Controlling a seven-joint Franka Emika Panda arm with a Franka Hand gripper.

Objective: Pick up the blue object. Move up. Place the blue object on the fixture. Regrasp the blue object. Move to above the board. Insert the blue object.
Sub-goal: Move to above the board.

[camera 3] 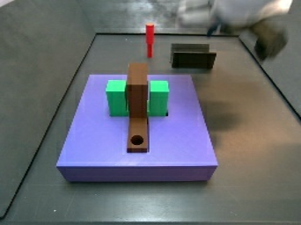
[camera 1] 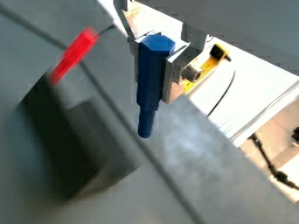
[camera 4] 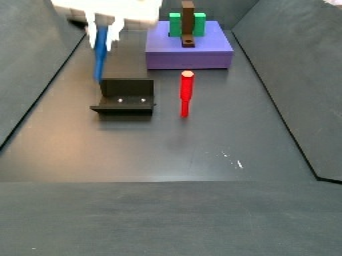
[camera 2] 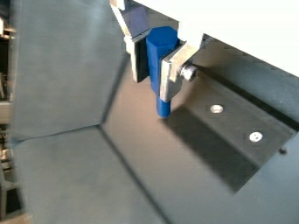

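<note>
Right now your gripper (camera 1: 163,63) is clamped on the upper end of the blue object (camera 1: 149,83), silver finger plates pressed against its sides in both wrist views (camera 2: 158,63); the peg (camera 2: 163,74) hangs tilted below the jaws, its lower tip free in the air. You can see in a side view that the peg (camera 4: 100,54) is raised above the far left part of the fixture (camera 4: 122,97), not touching it; the gripper (camera 4: 104,22) sits over it. To the right of the fixture stands the red peg (camera 4: 187,92), apart from it, with bare floor around. Farther back lies the purple platform (camera 3: 139,151) carrying the board (camera 3: 139,110) between green blocks (camera 3: 118,98); the board's hole (camera 3: 137,141) is uncovered at its near end in that side view.
</note>
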